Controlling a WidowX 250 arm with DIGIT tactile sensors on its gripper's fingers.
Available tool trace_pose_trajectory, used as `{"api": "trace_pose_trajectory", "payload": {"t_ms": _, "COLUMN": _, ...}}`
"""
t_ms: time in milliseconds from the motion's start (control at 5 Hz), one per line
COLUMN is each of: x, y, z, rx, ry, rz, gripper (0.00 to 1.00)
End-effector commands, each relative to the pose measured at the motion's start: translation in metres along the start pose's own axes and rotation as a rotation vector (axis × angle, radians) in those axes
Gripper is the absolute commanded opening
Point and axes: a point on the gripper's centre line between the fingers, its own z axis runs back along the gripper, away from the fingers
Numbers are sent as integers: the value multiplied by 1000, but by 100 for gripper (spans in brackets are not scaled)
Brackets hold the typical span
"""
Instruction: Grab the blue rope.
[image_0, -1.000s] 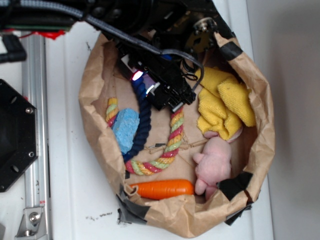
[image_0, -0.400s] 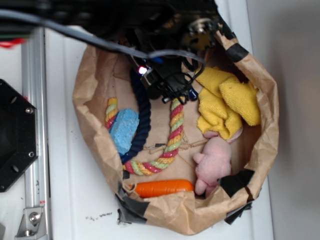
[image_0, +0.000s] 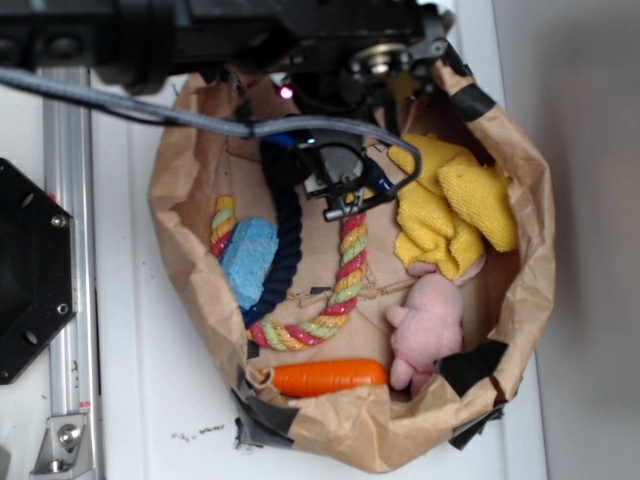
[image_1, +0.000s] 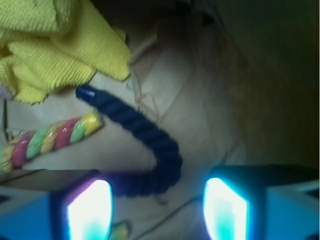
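The pincer (image_1: 157, 210) stood open, its two glowing pads set well apart at the bottom of the wrist view, with nothing held between them. The blue rope (image_1: 142, 145) lay just ahead of it on the brown paper, curving like a hook: its bend dipped toward the gap between the pads, near the left one, and its glossy capped end pointed up toward the yellow cloth (image_1: 55, 45). Whether the pads touched the rope could not be told.

In the exterior view the pincer (image_0: 345, 190) hung over the upper middle of the paper bag (image_0: 520, 300), and the blue rope (image_0: 288, 250) ran down from under it beside a light blue block (image_0: 248, 262). A striped rope (image_0: 345, 270) curved around the bottom of both. The yellow cloth (image_0: 450, 215) sat to the right, with a pink plush toy (image_0: 428, 330) below it and an orange carrot (image_0: 328, 377) along the bag's lower edge. The bag rested on a white tabletop (image_0: 150, 400).
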Motion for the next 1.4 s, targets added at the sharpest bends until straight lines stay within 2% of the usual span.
{"api": "trace_pose_trajectory", "payload": {"t_ms": 0, "x": 35, "y": -5, "z": -32, "rx": -1, "ry": 5, "rz": -296, "gripper": 100}}
{"api": "trace_pose_trajectory", "payload": {"t_ms": 200, "x": 32, "y": -16, "z": -58, "rx": -36, "ry": 66, "rz": -473, "gripper": 100}}
{"api": "trace_pose_trajectory", "payload": {"t_ms": 400, "x": 25, "y": -26, "z": -57, "rx": -58, "ry": 72, "rz": -668, "gripper": 100}}
{"api": "trace_pose_trajectory", "payload": {"t_ms": 600, "x": 23, "y": -30, "z": -57, "rx": 9, "ry": 79, "rz": -716, "gripper": 100}}
{"api": "trace_pose_trajectory", "payload": {"t_ms": 800, "x": 21, "y": -30, "z": -58, "rx": 37, "ry": 72, "rz": -694, "gripper": 0}}
{"api": "trace_pose_trajectory", "payload": {"t_ms": 1200, "x": 18, "y": -32, "z": -55, "rx": 47, "ry": 64, "rz": -686, "gripper": 0}}
